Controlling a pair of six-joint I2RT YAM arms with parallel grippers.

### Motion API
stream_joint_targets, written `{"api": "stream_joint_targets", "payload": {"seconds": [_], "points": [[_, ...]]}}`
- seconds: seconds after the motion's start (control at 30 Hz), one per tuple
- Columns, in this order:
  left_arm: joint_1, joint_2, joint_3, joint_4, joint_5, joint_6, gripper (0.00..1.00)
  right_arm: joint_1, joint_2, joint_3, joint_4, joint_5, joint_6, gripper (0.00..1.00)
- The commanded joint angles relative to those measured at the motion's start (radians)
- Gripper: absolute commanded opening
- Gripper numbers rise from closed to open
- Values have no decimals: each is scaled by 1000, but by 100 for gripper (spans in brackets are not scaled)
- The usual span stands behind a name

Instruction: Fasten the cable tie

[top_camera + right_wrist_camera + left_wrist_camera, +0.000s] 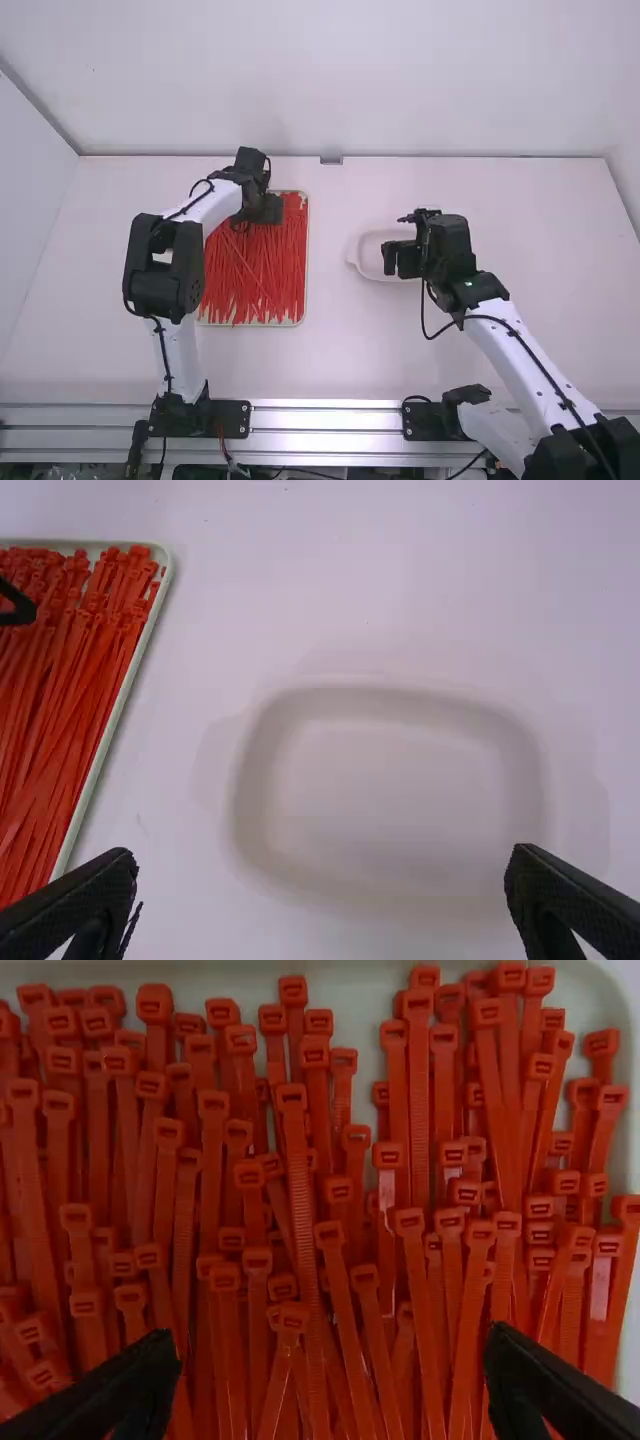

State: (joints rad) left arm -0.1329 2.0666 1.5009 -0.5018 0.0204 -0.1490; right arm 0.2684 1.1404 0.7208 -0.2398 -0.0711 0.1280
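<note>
Seemingly just starting, nothing fastened yet — left end effector (328,1365) is hovering wide over orange cable ties (300,1170), right end effector (320,885) hanging wide above white dish (390,696).

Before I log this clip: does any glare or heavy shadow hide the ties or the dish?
High view: even light, no glare on the tray. Left wrist view: cable ties evenly lit, shadow only in the gaps. Right wrist view: white dish marked against the table by faint shadow alone.
</note>
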Motion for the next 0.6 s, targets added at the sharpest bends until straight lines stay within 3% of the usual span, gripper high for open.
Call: {"api": "stream_joint_targets", "payload": {"seconds": [0.0,0.2,0.57], "points": [[10,11,-26,10,-10,-1,78,0,4,34,-4,4,3,98],[4,11,-56,36,-11,-2,75,0,4,34,-3,5,3,98],[4,11,-77,61,-12,-2,59,0,4,34,-7,5,3,98]]}}
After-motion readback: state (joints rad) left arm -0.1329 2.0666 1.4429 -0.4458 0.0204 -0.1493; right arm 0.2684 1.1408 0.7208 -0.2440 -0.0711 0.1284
